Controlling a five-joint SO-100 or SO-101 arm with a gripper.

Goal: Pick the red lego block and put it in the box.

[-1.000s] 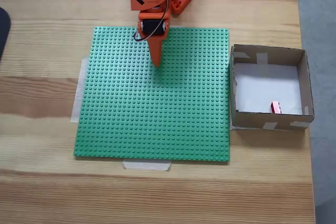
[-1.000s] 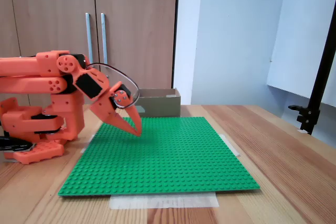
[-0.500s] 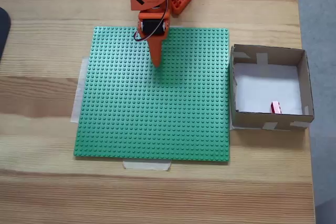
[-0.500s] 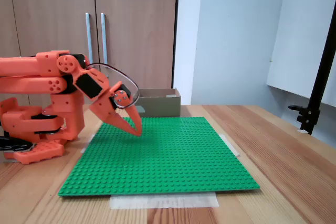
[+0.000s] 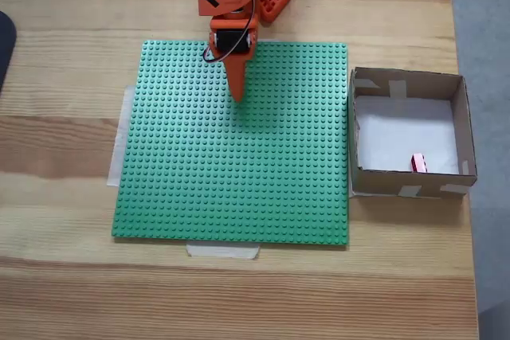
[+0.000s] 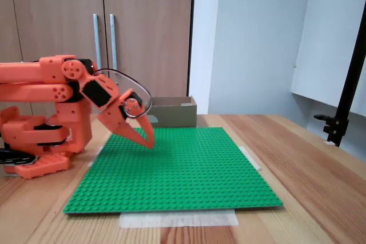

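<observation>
Claw (image 5: 237, 95) pinched to a single orange point and carrying nothing, I have the arm folded low over the far strip of the baseplate (image 5: 239, 165), tip angled down and hanging just above the studs in the side-on fixed view (image 6: 150, 143).

From the high fixed view, the block (image 5: 419, 163) already sits in the box (image 5: 458, 129), well apart from the claw, off to the right and nearer the camera. It lies tight against the box's near wall, toward the right corner; it is too small for me to read its long axis.

By my reading the task is done and no reach remains.

Textures are plain: the box is brown cardboard, square and shallow, with a white floor and pale tape patches on its walls. It stands just beside the baseplate's right edge.

The baseplate is a green plastic square in even rows of studs, taped at its edges to the table (image 5: 72, 276), which is pale wood with a long grain. The arm is matte orange printed plastic, with a black cable looping at the wrist.
</observation>
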